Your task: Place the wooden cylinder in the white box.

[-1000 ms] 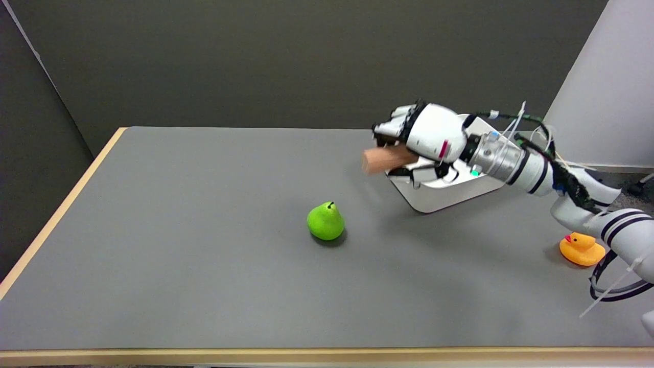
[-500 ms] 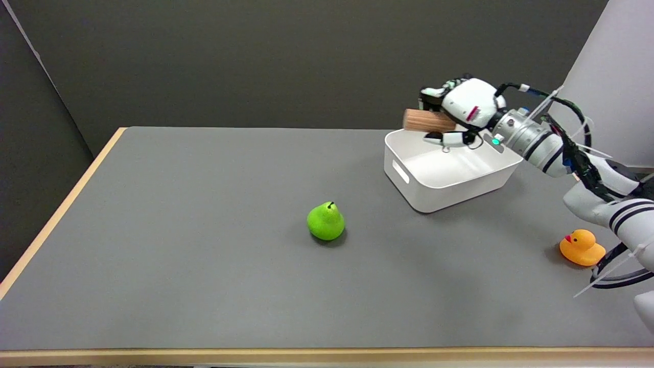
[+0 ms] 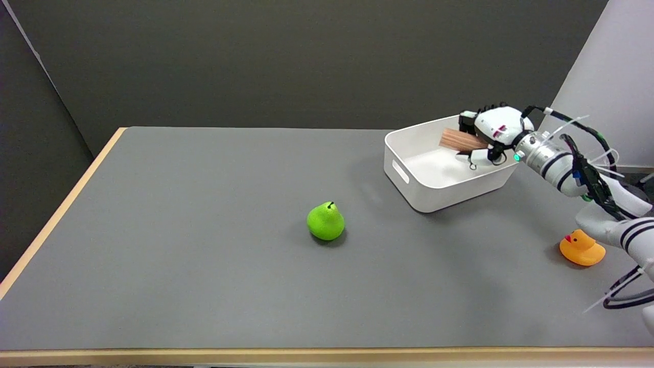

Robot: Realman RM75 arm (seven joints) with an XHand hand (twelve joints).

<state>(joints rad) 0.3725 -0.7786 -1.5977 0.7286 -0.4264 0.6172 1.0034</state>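
Right hand (image 3: 491,132) holds the wooden cylinder (image 3: 457,139), tilted, over the white box (image 3: 409,168) interior near its 2 o'clock corner. Risk: released from height it may bounce or roll out; wrist could knock the rim. Pear (image 3: 325,221) well clear.

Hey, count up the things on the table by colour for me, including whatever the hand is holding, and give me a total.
Green: 1, the green plastic pear
Orange: 1, the orange rubber duck
White: 1, the white plastic box
Wood brown: 1, the wooden cylinder, held by the right hand over the box
Total: 4
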